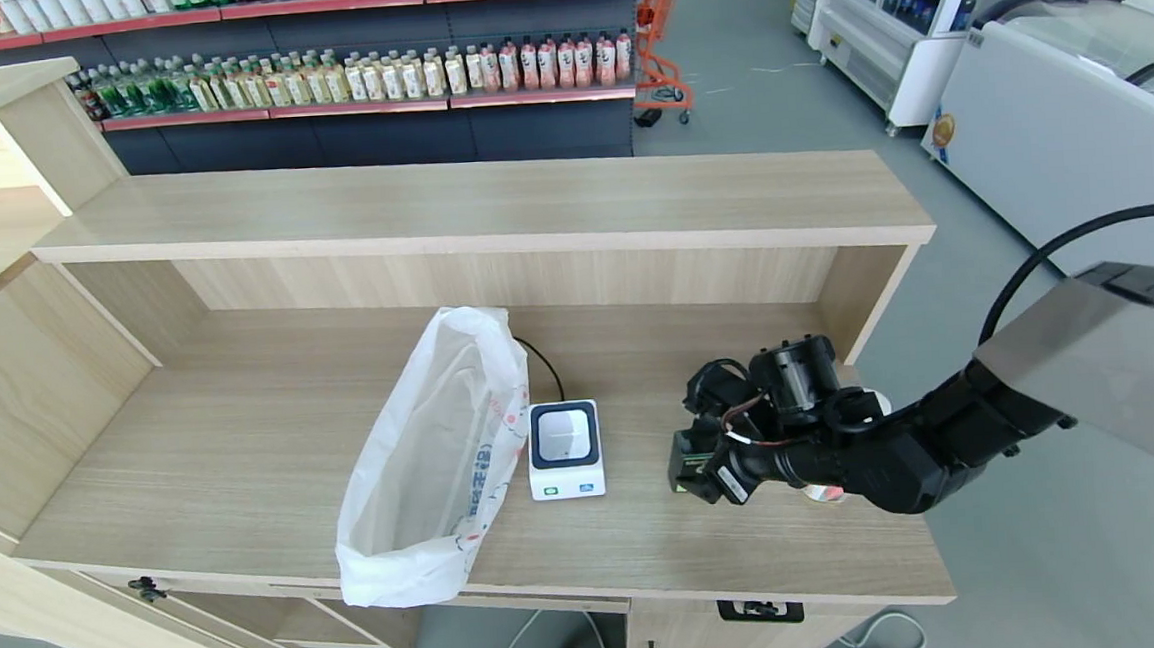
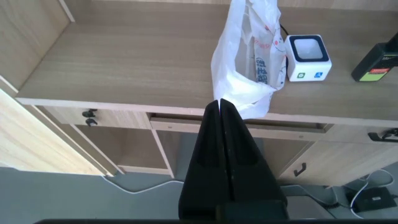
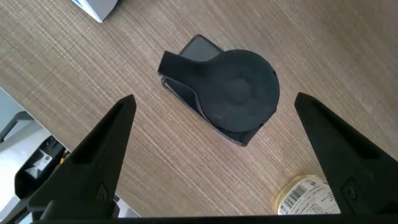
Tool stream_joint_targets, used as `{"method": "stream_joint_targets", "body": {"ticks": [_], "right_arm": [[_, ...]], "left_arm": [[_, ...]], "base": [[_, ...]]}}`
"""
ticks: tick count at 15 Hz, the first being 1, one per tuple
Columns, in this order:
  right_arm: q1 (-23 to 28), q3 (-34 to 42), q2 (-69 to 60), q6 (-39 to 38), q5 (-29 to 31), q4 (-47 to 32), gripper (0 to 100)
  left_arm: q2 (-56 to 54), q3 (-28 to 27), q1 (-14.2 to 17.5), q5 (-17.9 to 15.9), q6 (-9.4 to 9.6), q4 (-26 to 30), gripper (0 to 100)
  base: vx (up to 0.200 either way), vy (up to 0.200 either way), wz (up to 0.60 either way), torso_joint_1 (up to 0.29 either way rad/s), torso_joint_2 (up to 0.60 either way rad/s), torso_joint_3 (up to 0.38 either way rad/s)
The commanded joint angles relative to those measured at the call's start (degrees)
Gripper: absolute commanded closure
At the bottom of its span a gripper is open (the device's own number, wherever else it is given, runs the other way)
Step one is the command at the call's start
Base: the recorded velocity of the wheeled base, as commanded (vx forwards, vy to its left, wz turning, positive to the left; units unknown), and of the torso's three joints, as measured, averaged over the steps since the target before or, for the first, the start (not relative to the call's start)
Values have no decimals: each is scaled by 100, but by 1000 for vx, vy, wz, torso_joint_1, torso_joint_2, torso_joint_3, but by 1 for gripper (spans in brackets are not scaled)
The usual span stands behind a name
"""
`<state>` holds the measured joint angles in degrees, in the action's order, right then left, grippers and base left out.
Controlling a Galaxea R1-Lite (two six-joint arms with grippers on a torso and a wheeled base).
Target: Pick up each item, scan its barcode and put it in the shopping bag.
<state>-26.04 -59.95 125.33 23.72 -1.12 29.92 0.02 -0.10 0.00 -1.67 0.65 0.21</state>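
Black boxy item with a round black top [image 3: 227,93] sits on the light wooden bench [image 1: 244,455], toward its right end and nearer the front edge. We note the right tool [image 3: 214,102] over it, fingers spread wide to either side. A barcoded cylindrical container [image 3: 305,196] lies near it. The white box scanner [image 1: 565,448] stands mid-bench, with the white plastic shopping bag [image 1: 435,463] just beside it, toward the left end. The left tool [image 2: 219,106] is pressed together, off the front edge.

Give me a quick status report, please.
Right gripper over black item, jaws open. Left gripper shut, in front of counter. Scanner between item and shopping bag.
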Motion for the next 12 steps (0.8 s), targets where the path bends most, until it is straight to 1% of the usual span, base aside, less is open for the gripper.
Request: {"method": "stream_joint_targets", "body": {"ticks": [1,6,8,12], "right_arm": [[-42,-227,220,-8,-2,14,0],[-42,-649,501,-17,-28,32,0],[-50,-904,642,-8,-187,23,0],[-86,-1027,835,10,-160,32,0]], "left_arm": [[6,1,0,0,6,-3,100],[-2,1,0,0,-3,-3,100],[6,1,0,0,-3,6,100],[-2,1,0,0,-3,6,100]], "base": [[0,0,0,0,0,0],[0,0,0,0,0,0],[0,0,0,0,0,0],[0,0,0,0,0,0]]}}
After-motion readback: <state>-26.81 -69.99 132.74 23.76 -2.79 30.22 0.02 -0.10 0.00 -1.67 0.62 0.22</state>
